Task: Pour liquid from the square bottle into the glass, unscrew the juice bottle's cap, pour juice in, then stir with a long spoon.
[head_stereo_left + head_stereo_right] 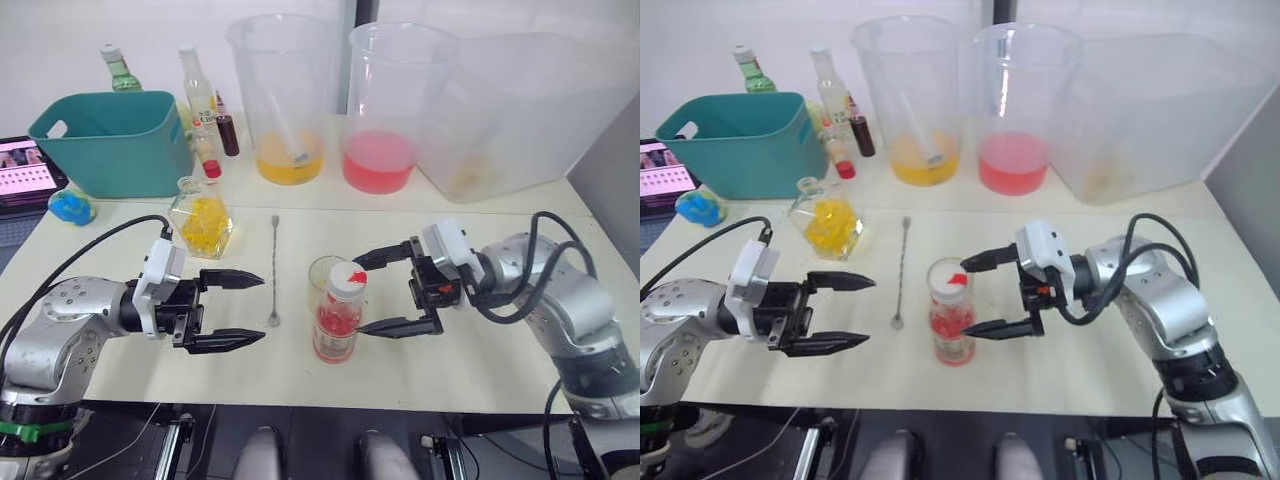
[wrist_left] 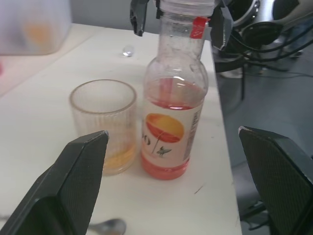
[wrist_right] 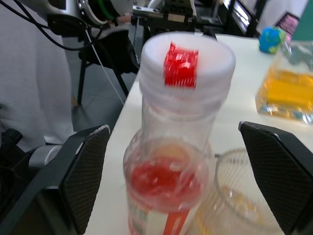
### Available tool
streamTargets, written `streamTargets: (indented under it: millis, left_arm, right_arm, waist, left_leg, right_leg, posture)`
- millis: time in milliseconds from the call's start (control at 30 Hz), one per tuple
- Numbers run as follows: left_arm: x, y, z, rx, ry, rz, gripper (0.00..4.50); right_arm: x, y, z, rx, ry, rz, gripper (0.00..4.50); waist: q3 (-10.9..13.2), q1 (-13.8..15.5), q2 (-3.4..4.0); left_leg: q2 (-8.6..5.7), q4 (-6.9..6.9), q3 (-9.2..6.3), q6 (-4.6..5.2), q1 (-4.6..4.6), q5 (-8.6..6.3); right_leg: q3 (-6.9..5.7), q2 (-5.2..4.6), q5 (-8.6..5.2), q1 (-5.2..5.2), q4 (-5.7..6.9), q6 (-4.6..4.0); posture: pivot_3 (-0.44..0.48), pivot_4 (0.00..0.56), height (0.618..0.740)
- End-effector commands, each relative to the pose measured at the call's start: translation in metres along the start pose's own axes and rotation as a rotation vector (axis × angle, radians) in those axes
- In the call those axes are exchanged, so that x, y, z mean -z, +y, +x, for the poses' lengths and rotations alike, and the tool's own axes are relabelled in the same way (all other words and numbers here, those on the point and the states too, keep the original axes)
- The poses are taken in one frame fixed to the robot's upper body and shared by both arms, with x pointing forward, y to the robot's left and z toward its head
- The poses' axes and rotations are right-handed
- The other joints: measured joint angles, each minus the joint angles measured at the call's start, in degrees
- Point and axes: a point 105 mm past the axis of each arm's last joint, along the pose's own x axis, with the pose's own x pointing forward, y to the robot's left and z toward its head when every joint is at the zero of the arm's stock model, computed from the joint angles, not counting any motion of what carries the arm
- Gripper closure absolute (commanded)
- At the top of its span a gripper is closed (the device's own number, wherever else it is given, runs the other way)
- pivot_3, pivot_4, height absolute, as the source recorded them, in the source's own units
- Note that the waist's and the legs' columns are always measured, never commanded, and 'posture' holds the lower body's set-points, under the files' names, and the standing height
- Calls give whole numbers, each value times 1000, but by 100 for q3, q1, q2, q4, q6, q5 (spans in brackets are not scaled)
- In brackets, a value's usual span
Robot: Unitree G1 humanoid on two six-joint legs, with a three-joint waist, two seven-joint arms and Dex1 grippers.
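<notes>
The juice bottle (image 1: 337, 320) stands upright near the table's front edge, its white cap (image 1: 347, 279) with a red mark screwed on. Right behind it is the glass (image 1: 320, 270), holding a little yellow liquid at the bottom (image 2: 102, 122). My right gripper (image 1: 360, 297) is open, one finger on each side of the cap without touching it. To the bottle's left, my left gripper (image 1: 260, 308) hangs open and holds nothing. The long spoon (image 1: 274, 270) lies flat between them. At the back left stands the square bottle (image 1: 203, 222), open.
A teal basket (image 1: 110, 140) sits back left, with a tall slim bottle (image 1: 198, 95) and small bottles beside it. Large beakers of yellow (image 1: 285, 100) and pink (image 1: 385, 110) liquid and a clear tub (image 1: 530, 110) line the back. A blue-green ball (image 1: 70, 205) lies far left.
</notes>
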Motion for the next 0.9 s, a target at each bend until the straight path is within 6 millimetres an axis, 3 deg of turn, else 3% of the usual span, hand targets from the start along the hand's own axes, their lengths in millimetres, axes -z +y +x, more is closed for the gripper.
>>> streamTargets:
  millis: [33, 333, 633, 667, 900]
  left_arm:
    - [-15, -4, -7, -71, 6, 75, 0]
    - [-18, -11, -16, -130, 39, 71, 0]
    - [-19, -6, -11, -103, 33, 69, 0]
    - [-19, -5, -9, -97, 31, 70, 0]
    - [-19, 0, 0, -26, 8, 59, 0]
  right_arm:
    - [-11, -1, 6, -94, -46, -60, 22]
    - [-7, -5, 14, -179, -65, -68, 22]
    - [0, -6, 9, -166, -53, -65, 2856]
    - [0, -6, 7, -157, -51, -66, 3017]
    - [-8, -1, 8, -44, -69, -72, 3023]
  waist:
    - [0, 18, 0]
    - [0, 11, 0]
    - [0, 19, 0]
    - [0, 18, 0]
    - [0, 23, 0]
  left_leg:
    - [0, 1, 0, 0, 0, 0]
    - [-1, -1, 1, -1, 3, 0]
    - [-1, -2, 2, -1, 3, 0]
    - [0, -2, 2, -1, 3, 0]
    - [0, -2, 2, -2, 3, 0]
  right_leg:
    - [0, -1, 0, 1, 0, 0]
    - [-3, -3, 0, 0, 2, -1]
    - [-3, -2, 0, 0, 2, -1]
    - [-3, -2, 0, 0, 2, -1]
    - [-3, -1, 0, 0, 4, -1]
  posture:
    - [0, 150, 728]
    - [0, 150, 728]
    - [0, 150, 728]
    - [0, 150, 728]
    - [0, 150, 728]
